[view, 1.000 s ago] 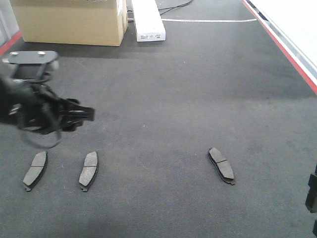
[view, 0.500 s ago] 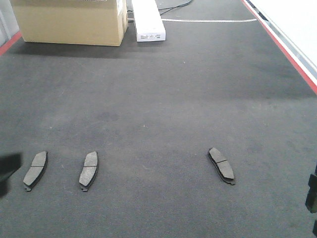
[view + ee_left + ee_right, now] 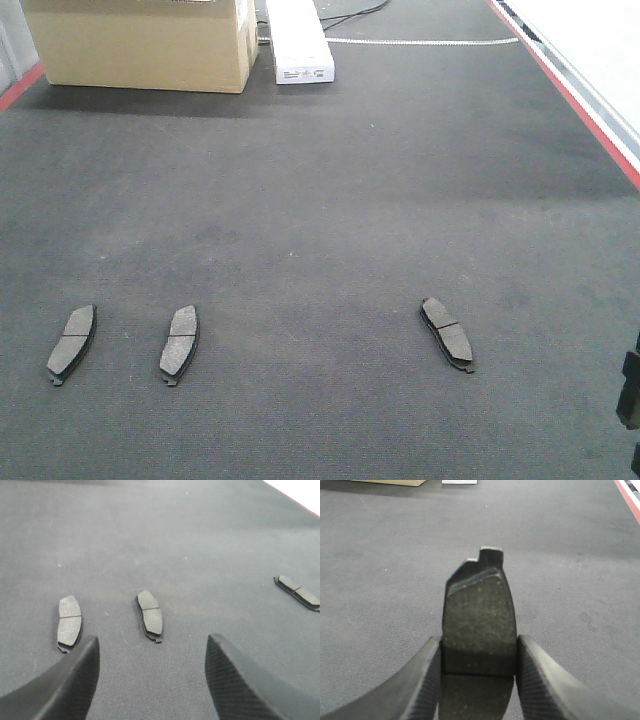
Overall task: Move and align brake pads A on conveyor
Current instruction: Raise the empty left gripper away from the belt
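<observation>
On the conveyor (image 3: 330, 180): three brake pads (image 3: 180, 343) lying flat. Left hand (image 3: 150, 680) spread above them. Right hand (image 3: 479, 680) pinching a fourth brake pad (image 3: 479, 620).

Cardboard box (image 3: 140, 42) stands at the far left. White oblong box (image 3: 298, 40) lies just right of it, close beside. Black cable (image 3: 352, 13) runs behind the white box. White strip (image 3: 420, 41) extends rightward at far end.
</observation>
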